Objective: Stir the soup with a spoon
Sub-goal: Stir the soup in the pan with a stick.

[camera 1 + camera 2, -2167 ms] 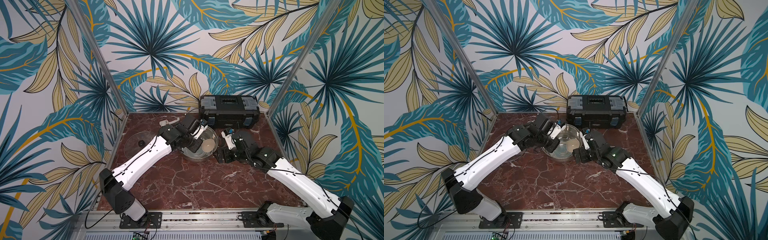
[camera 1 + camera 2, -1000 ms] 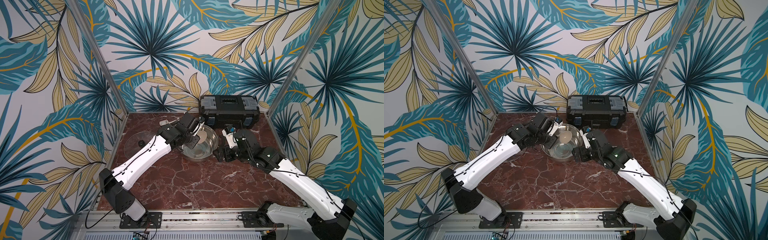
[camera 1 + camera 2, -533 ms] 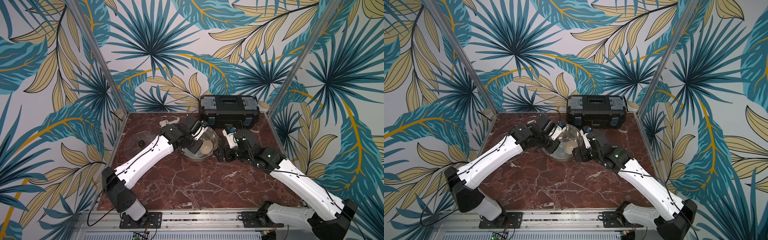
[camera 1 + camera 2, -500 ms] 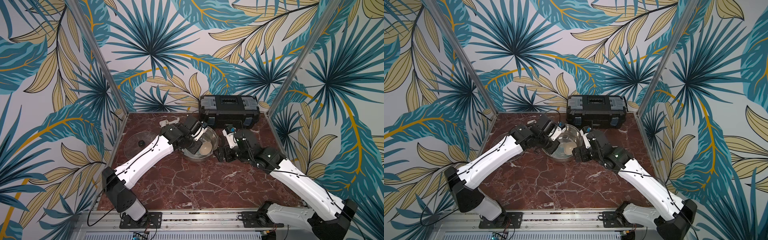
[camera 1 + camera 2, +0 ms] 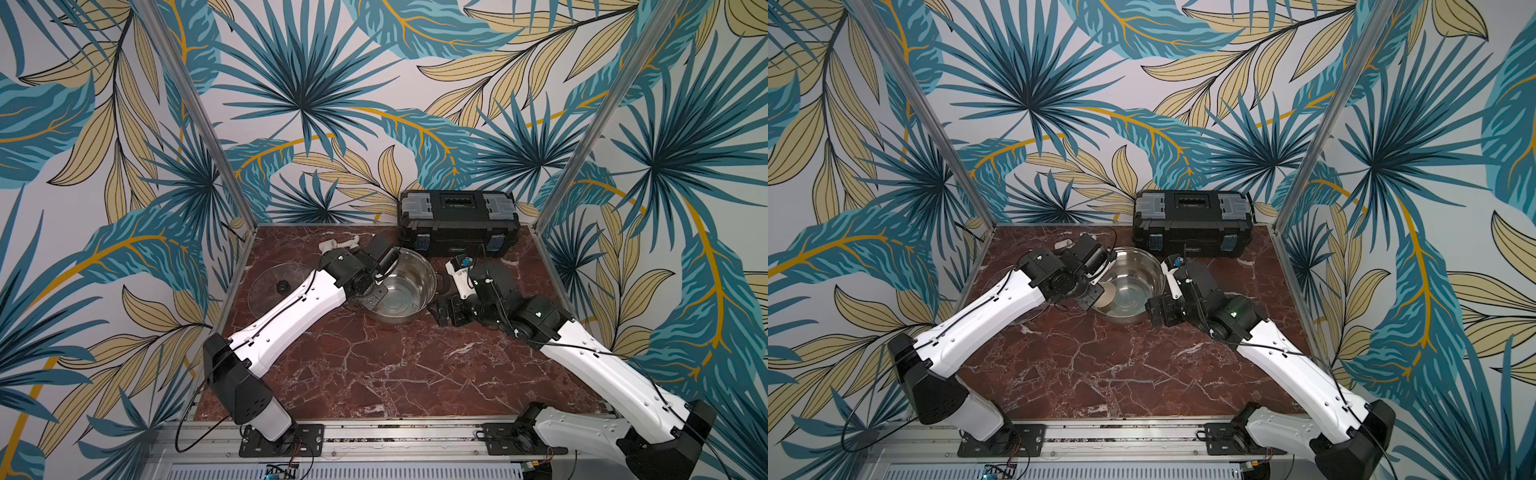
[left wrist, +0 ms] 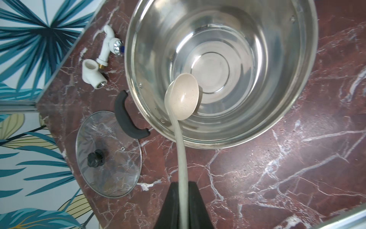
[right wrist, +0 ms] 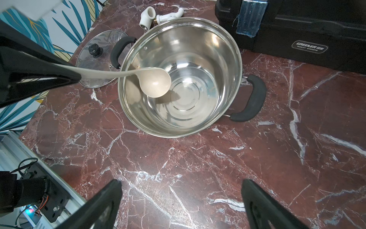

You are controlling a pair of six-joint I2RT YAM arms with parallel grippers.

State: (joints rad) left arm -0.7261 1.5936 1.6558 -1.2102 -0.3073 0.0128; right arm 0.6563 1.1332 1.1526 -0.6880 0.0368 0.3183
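both sides busy up front: right gripper (image 7: 180,184) gapes wide and empty near the pot (image 7: 236,65), left gripper (image 6: 183,188) clamped on the spoon (image 6: 183,97) handle. cream-beige, faintly speckled (slim stem, deep round bowl), its bowl hangs inside the steel pot. black toolbox (image 5: 457,224) at the back.

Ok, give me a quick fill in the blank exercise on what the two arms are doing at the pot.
1. The left gripper has its jaws shut on the ladle by its ____.
2. The ladle's bowl hangs ____ the steel pot.
3. The right gripper has its jaws ____, holding nothing.
Missing words: handle; inside; open.
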